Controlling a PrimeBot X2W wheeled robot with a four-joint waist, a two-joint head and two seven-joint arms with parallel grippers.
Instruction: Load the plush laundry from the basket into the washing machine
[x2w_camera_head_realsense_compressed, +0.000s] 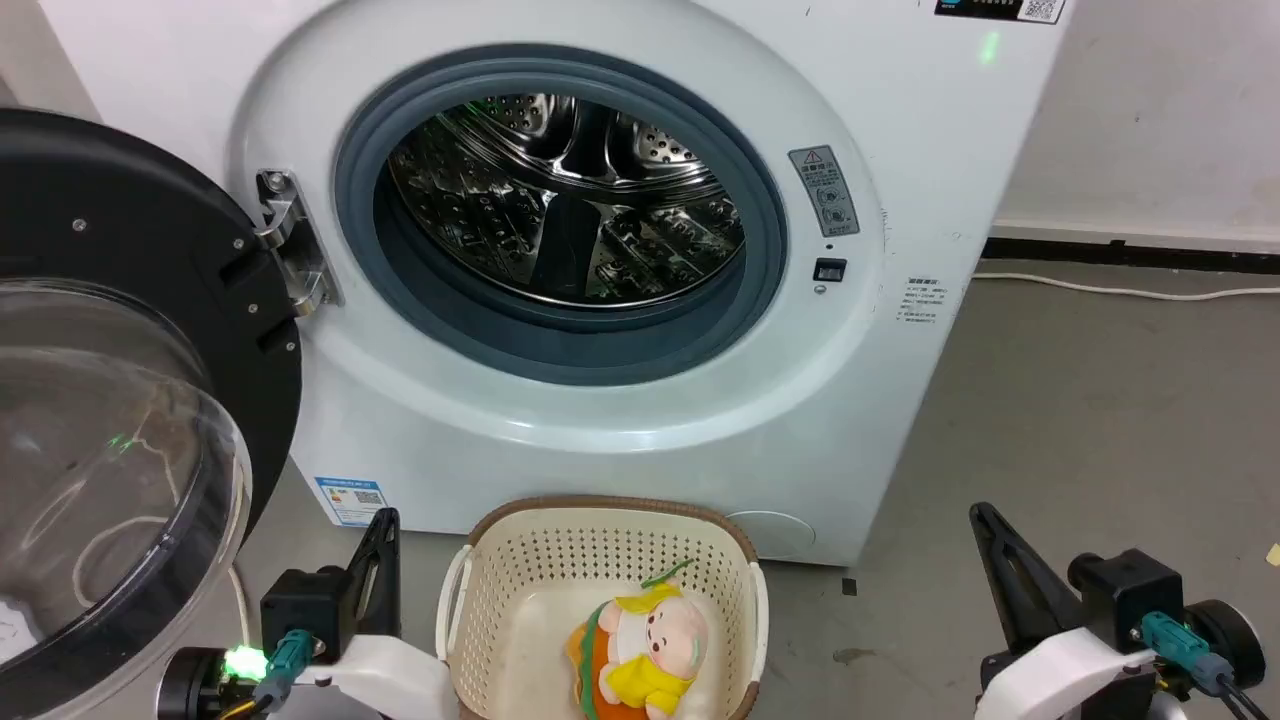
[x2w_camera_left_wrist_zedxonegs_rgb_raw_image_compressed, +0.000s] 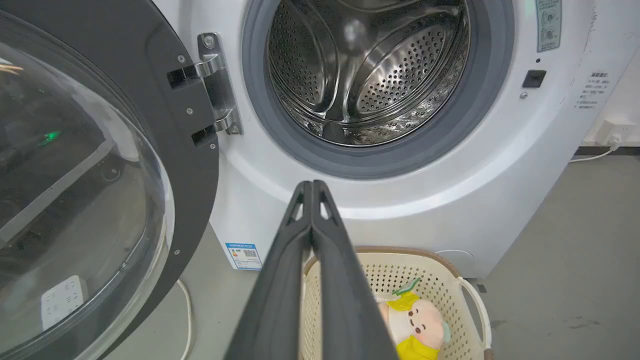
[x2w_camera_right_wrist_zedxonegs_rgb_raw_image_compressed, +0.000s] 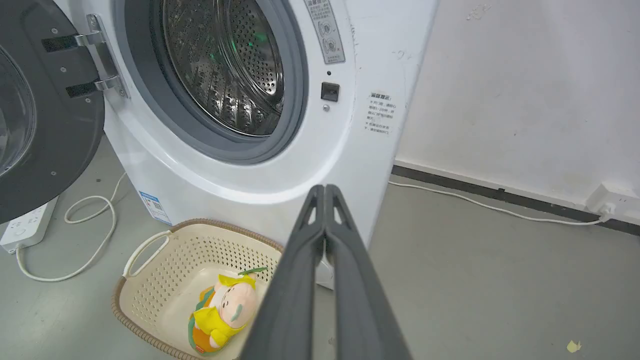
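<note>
Left hand (x2w_camera_left_wrist_zedxonegs_rgb_raw_image_compressed: 312, 186) and right hand (x2w_camera_right_wrist_zedxonegs_rgb_raw_image_compressed: 325, 189) are both pressed together, empty; I see the plush laundry (x2w_camera_head_realsense_compressed: 640, 650) lying in the basket (x2w_camera_head_realsense_compressed: 600, 505) at 6 o'clock, likely light and squashy, so I'd pinch its yellow middle, not the tag (x2w_camera_head_realsense_compressed: 668, 572).

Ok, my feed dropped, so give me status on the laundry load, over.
Left gripper shut, empty; right gripper shut, empty. Plush laundry lying in the basket, untouched. Washing machine door open, nothing across the drum mouth.
</note>
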